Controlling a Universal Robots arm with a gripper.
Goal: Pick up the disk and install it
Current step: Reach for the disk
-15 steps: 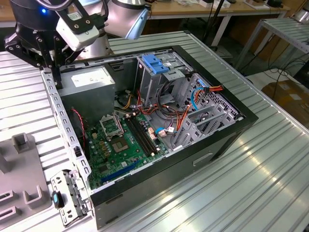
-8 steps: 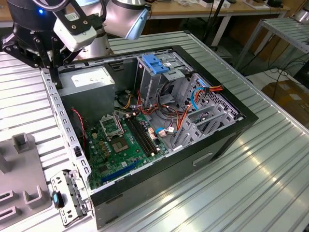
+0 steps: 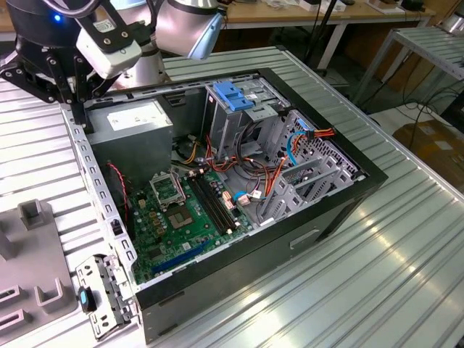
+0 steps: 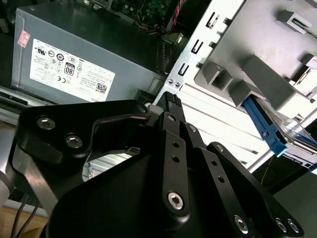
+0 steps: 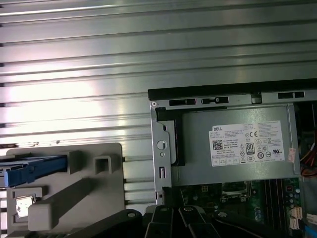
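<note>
1. Where the black gripper [image 4: 171, 100] hangs over a corner of the open black computer case [image 3: 239, 283], its fingers are drawn together with nothing between them.
2. The grey metal power-supply box with a white sticker [image 4: 99, 54] lies inside that corner of the case, close below the gripper's tip.
3. The disk [image 4: 263, 125], a flat hard drive with blue plastic side rails, sits in a grey plastic holder [image 5: 106, 198] on the ribbed metal table [image 5: 99, 49]. It is outside the case and apart from the gripper. In both wrist views mostly a blue rail shows past the holder's blocks.
4. In the exterior view, a blue-topped metal drive cage [image 3: 235, 98] stands in the case on the exterior view's right of the power-supply box, with the green motherboard [image 3: 181, 217] on the case floor.
</note>
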